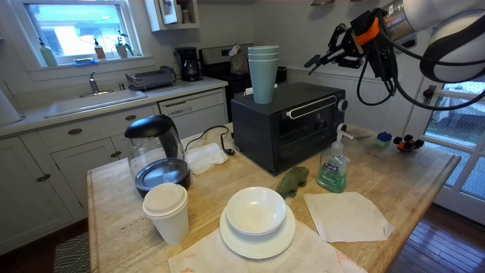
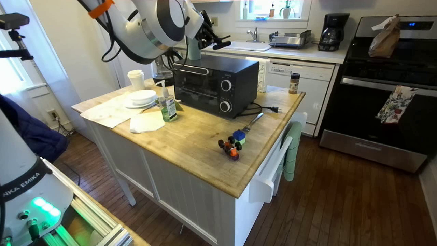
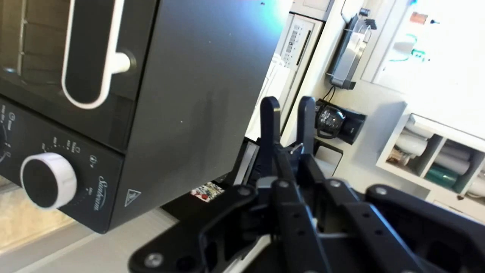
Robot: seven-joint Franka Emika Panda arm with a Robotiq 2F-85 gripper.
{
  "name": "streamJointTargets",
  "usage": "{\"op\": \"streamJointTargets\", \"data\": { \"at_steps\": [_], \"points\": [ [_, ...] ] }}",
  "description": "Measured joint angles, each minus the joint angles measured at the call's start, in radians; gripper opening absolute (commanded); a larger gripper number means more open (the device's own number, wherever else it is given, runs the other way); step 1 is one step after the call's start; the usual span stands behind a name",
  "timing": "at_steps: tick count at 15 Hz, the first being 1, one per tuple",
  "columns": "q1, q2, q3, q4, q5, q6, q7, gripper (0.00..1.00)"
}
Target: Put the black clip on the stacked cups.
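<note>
On wooden island point(image 1: 117, 216), Sunbeam toaster oven point(image 1: 288, 125) bears 3 stacked cups point(image 1: 263, 80); sink point(image 1: 96, 104) far left. Gripper point(image 3: 295, 167) pinches black clip point(image 3: 269, 121).

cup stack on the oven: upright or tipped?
Upright. In an exterior view the stacked cups stand straight, wide end up, narrow end down on top of the toaster oven.
</note>
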Motion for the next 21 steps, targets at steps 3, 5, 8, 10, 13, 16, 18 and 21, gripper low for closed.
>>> {"op": "streamJointTargets", "data": {
  "at_steps": [3, 5, 8, 10, 13, 16, 18, 21],
  "points": [
    [0.012, -0.034, 0.0, -0.001, 0.004, 0.002, -0.129, 0.03],
    [0.023, -0.062, 0.001, -0.003, 0.006, 0.002, -0.217, 0.03],
    [0.034, -0.102, 0.002, -0.009, 0.018, 0.002, -0.339, 0.12],
    [0.037, -0.123, 0.006, -0.018, 0.02, 0.002, -0.372, 0.12],
    [0.037, -0.13, 0.008, -0.021, 0.02, 0.001, -0.379, 0.03],
    [0.037, -0.13, 0.009, -0.021, 0.019, 0.001, -0.384, 0.03],
    [0.037, -0.132, 0.013, -0.016, 0.026, 0.001, -0.427, 0.03],
    [0.037, -0.155, 0.034, -0.014, 0.058, 0.002, -0.515, 0.03]
  ]
}}
